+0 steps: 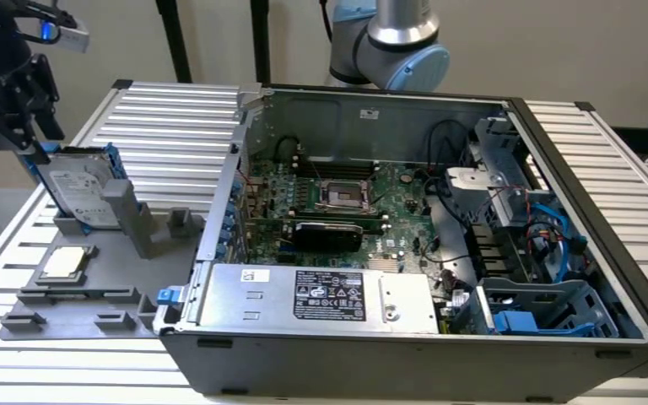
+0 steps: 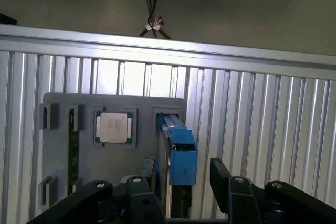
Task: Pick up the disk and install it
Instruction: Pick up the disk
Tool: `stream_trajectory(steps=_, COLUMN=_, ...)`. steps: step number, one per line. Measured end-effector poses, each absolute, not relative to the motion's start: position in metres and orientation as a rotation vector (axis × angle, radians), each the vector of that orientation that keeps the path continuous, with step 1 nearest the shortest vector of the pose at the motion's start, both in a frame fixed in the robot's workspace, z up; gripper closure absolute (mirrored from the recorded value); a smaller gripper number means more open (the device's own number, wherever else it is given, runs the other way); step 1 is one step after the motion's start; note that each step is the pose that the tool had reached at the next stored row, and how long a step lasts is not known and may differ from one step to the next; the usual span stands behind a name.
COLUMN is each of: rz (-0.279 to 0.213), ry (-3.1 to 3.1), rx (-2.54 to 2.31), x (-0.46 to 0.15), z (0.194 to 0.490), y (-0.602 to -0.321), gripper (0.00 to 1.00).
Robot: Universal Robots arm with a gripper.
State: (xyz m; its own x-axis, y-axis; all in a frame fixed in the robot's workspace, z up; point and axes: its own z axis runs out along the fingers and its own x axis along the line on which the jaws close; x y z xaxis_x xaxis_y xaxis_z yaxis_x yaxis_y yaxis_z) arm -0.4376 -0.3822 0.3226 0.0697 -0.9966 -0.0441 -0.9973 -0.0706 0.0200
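Hanging over the exterior view's left end of the bench, the gripper (image 1: 34,135) has its jaws spread wide and empty. From the wrist view, its black fingers (image 2: 223,174) stand either side of the disk (image 2: 181,153) without touching it, as far as I can tell. That looks like a line-up for a pinch across the broad faces.

The disk (image 1: 82,190) is parked on edge in a slot of the grey holder (image 1: 82,299). Its blue carrier bracket faces up towards the gripper and its white label is turned to the side. Standing it upright seems deliberate, since it leaves both flat sides free to be gripped from above.

Just beside it on the same holder, the processor chip (image 1: 63,263) lies flat in its own recess, apart from the disk and clear of the fingers.

Further out, across the slatted table (image 1: 166,110), the computer case (image 1: 414,359) lies open on its side. The motherboard (image 1: 347,198) and the silver power supply (image 1: 313,295) are exposed. A blue drive bay (image 1: 538,308) at the exterior view's right corner looks like the seat meant for the disk. No part of the pick-up is done yet.
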Motion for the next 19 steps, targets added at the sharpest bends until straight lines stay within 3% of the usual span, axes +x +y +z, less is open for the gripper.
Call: stream_trajectory(steps=19, rz=0.071, ry=2.143, rx=-2.274, x=-0.443, z=0.291, y=-0.382, gripper=0.46)
